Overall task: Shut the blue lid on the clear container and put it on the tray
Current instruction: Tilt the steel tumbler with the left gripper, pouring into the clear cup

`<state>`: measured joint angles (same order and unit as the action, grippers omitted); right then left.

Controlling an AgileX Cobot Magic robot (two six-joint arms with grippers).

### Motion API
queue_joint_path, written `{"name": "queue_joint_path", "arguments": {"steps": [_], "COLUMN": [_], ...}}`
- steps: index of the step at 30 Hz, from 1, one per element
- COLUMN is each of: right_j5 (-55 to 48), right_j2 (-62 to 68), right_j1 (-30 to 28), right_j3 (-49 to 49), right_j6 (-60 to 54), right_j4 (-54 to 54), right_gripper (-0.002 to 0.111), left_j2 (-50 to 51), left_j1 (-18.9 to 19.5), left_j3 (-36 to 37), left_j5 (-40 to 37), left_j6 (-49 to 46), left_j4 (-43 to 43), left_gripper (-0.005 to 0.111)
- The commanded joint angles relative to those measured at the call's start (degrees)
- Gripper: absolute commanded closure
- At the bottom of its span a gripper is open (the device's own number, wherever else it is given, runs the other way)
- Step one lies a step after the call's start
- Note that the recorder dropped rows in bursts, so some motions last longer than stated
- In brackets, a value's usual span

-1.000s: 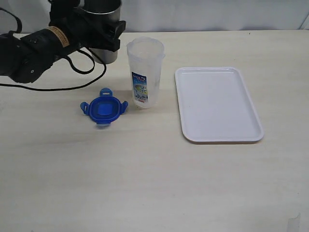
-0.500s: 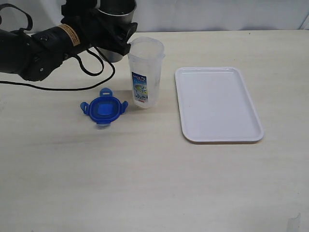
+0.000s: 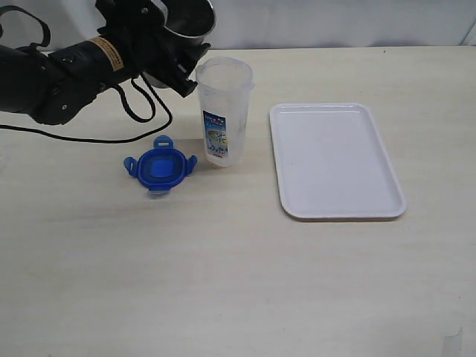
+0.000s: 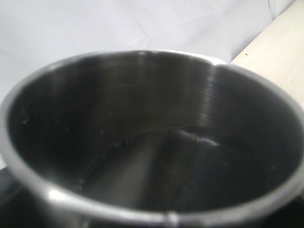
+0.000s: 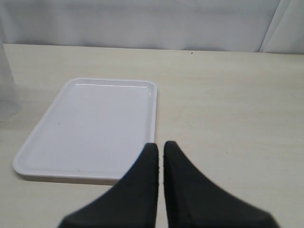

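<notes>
The clear container (image 3: 223, 111) stands upright and open-topped on the table, its label facing the camera. Flat on the table to its left lies the blue lid (image 3: 159, 166), apart from it. The white tray (image 3: 335, 160) rests to the right with nothing on it. My left gripper (image 3: 172, 61) is shut on a steel cup (image 3: 187, 18), which is held tilted, its rim just above and left of the container's mouth. In the left wrist view the cup's dark inside (image 4: 156, 142) fills the picture. My right gripper (image 5: 160, 149) is shut on nothing, near the tray (image 5: 95, 123).
The left arm's black cable (image 3: 111, 137) loops over the table behind the lid. A sliver of the clear container (image 5: 5, 90) shows at the edge of the right wrist view. A pale wall backs the table's far edge.
My left arm has carried the steel cup to the right and up, then tilted it toward the container's mouth. The lid, container and tray have not moved.
</notes>
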<state>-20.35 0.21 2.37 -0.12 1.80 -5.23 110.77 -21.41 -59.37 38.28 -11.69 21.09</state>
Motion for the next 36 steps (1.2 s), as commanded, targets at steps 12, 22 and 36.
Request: {"name": "queue_joint_path", "arguments": {"steps": [12, 22, 36], "right_j5": [0.5, 0.5, 0.5], "right_j2": [-0.2, -0.2, -0.2], "right_j1": [-0.3, -0.3, -0.3], "right_j3": [0.1, 0.1, 0.1], "right_j6": [0.0, 0.0, 0.0], "right_j4": [0.1, 0.1, 0.1], "right_gripper": [0.104, 0.104, 0.104], "left_j2": [-1.2, -1.2, -1.2], "left_j1": [-0.1, -0.1, -0.1], "left_j3": [-0.8, -0.8, -0.8], "left_j5": [3.8, 3.7, 3.7], "left_j6": [-14.0, -20.9, -28.9], "left_j4": [-0.1, -0.1, -0.3], "left_gripper": [0.107, 0.107, 0.107]}}
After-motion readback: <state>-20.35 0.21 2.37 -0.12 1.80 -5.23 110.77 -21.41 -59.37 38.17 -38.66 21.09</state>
